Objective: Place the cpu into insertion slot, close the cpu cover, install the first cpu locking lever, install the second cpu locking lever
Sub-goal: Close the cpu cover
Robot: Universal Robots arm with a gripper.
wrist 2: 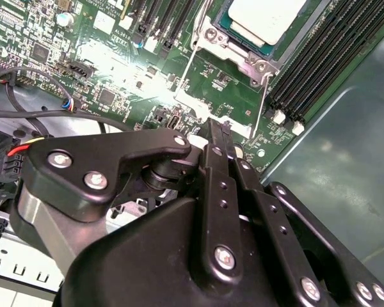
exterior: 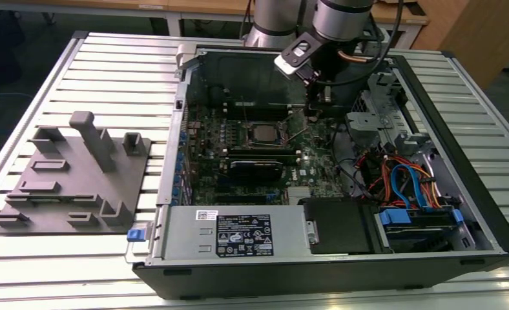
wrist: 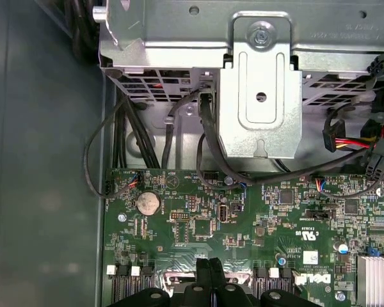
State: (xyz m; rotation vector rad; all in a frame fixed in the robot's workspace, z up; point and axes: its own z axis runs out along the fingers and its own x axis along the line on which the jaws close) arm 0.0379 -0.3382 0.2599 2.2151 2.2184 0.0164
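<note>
On the slatted counter (exterior: 56,271) lies the open computer case (exterior: 487,213), a labelled silver box (exterior: 228,236) at its near edge. Midway up the motherboard (exterior: 207,129) the cpu (exterior: 262,133) sits in the insertion slot (exterior: 244,132), silver top up. Just beyond, toward the exterior view's right, the claw (exterior: 311,110) hangs low over the board, apart from the cpu. Its black fingers (wrist 2: 216,153) are pressed together on nothing in both wrist views, and the arm (exterior: 341,19) rises behind at the case's far end.
</note>
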